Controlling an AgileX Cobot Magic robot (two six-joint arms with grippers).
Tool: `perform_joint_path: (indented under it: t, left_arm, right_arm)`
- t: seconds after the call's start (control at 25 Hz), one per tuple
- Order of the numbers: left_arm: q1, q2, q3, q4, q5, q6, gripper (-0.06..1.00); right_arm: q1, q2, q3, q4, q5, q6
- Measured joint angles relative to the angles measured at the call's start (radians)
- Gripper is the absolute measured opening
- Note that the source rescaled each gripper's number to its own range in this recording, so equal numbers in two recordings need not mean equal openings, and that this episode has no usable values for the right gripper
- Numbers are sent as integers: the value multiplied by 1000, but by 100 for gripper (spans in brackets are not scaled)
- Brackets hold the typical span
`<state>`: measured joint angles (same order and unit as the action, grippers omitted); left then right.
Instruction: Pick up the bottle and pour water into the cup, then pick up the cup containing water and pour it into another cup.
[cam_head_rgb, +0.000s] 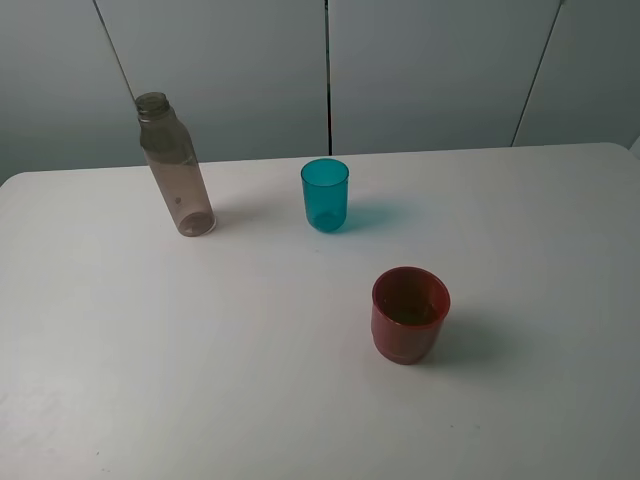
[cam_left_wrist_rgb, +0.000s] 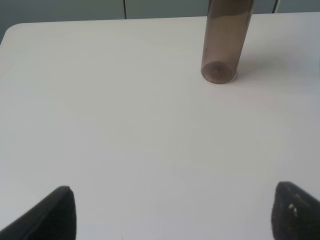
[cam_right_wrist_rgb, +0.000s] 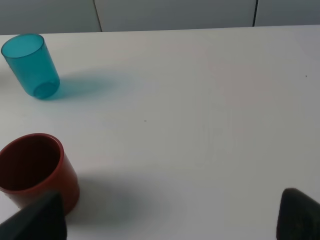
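Standing upright on the white table (cam_head_rgb: 120, 380), the smoky grey-brown bottle (cam_head_rgb: 174, 168) sits toward the far left, uncapped at its narrow threaded neck. The teal cup (cam_head_rgb: 325, 195) stands near the middle of the far side, well apart from the bottle, and the wider dark-red cup (cam_head_rgb: 410, 314) stands nearer the camera and to the right of the teal one, apart from it.

The left gripper (cam_left_wrist_rgb: 172, 212) hangs over bare tabletop with its two dark fingertips (cam_left_wrist_rgb: 52, 215) spread wide at the frame's lower corners, holding nothing; the bottle's base (cam_left_wrist_rgb: 218, 71) lies ahead of it, untouched. The right gripper (cam_right_wrist_rgb: 170, 217) also has its fingers (cam_right_wrist_rgb: 42, 220) set far apart and empty, with the dark-red cup (cam_right_wrist_rgb: 35, 170) just beside one fingertip and the teal cup (cam_right_wrist_rgb: 32, 65) farther off.
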<state>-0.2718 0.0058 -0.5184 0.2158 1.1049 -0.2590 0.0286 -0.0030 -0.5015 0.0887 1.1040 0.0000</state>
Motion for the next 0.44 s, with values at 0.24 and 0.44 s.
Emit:
perform_joint_path:
  t: [0.24,0.44]
  left_arm:
    - [6,-6,0,-2,-1,2,99]
    - [106,-6,0,-2,-1,4,99]
  right_arm:
    - [0,0,0,0,0,0]
    - [0,0,0,0,0,0]
